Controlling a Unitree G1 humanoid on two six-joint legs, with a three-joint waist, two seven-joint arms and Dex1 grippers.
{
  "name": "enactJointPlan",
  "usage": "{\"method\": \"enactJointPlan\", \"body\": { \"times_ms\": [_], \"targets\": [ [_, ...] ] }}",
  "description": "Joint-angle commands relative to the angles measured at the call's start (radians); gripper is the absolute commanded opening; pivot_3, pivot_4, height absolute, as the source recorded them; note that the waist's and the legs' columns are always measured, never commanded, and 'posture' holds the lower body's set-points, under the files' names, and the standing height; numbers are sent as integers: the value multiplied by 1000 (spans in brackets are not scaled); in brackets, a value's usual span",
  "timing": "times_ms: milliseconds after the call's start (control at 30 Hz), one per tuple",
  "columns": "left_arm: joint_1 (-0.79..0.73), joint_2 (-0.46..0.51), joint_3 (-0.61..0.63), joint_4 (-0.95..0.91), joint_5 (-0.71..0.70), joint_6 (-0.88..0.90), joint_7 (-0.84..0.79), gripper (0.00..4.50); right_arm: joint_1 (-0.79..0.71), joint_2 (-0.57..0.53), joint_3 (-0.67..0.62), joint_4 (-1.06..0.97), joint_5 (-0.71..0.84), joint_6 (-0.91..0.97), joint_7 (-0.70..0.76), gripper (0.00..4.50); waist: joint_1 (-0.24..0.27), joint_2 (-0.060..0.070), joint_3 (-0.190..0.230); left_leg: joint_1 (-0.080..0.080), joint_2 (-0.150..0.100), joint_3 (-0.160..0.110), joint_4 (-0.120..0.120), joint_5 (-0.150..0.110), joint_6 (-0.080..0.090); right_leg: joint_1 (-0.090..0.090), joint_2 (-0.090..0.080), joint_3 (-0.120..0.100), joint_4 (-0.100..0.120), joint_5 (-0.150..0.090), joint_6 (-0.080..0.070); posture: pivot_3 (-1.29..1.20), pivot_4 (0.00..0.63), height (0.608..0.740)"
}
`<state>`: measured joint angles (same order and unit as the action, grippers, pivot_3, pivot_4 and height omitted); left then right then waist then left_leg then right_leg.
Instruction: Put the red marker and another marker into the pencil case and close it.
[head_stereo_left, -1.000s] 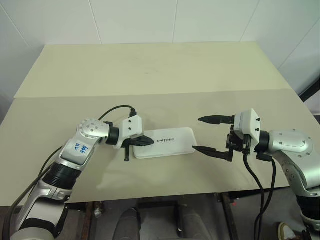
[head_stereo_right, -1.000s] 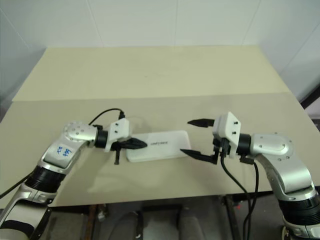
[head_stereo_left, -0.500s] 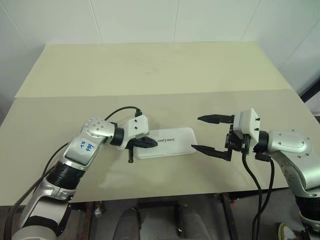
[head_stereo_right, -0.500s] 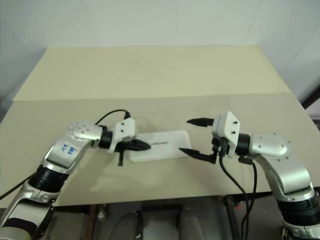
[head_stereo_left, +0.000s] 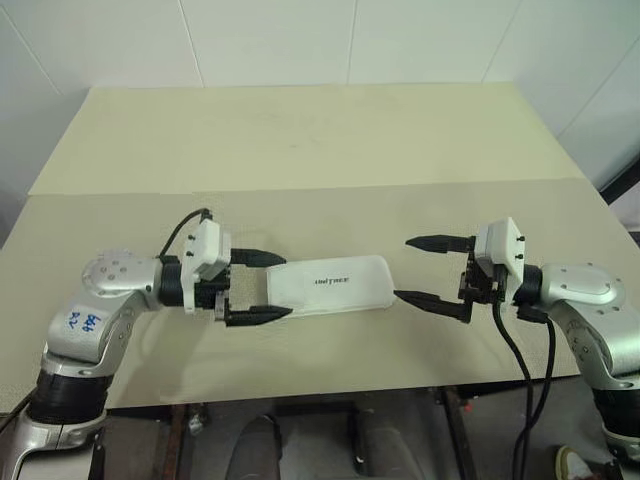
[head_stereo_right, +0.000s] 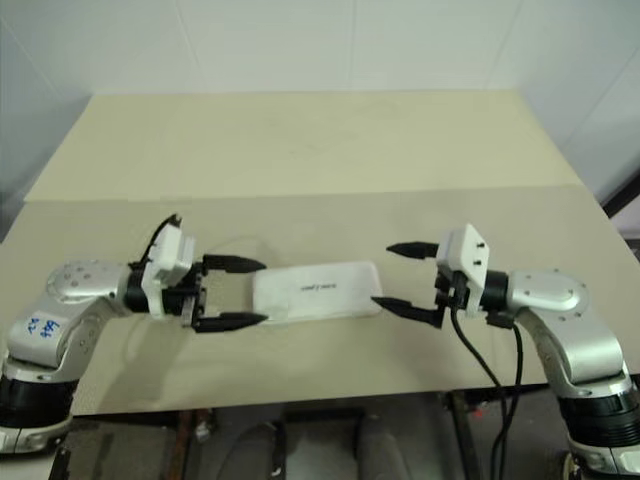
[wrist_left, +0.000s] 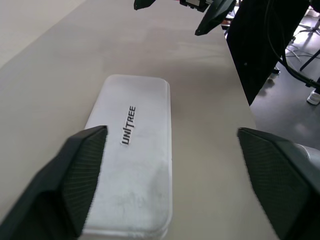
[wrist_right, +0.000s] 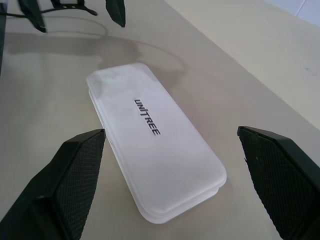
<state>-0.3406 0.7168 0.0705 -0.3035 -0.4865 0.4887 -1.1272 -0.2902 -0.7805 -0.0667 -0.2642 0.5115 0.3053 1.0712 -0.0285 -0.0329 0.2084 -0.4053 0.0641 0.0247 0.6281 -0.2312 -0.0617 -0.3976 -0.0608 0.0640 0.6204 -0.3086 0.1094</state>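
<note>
I see the pencil case lying lid-up on the tabletop, both end effectors, left and right, released and empty; I judge only withdrawal remains.

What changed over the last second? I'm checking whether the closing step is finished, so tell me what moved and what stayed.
The left pincer was shut, its tip on the pencil case's left end. It has since drawn back to the left, off the lid, and opened wide. The right pincer stayed open beside the case's right end, apart from it. The case stayed closed and flat on the table.
</note>
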Motion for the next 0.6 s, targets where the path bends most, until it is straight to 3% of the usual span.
{"method": "enactJointPlan", "body": {
  "times_ms": [33,600],
  "targets": [
    [26,9,53,-20,3,-51,35,4477,-12,-12,-41,4,1,-30,14,4500,0,0,0,0,0,0,0,0,0,0,0,0,0,0,0,0,150,740],
    [45,28,65,-31,-11,-84,66,4477,-33,1,-45,73,-35,-75,25,4500,-1,0,0,0,0,0,0,0,0,0,0,0,0,0,0,0,150,740]
  ]
}}
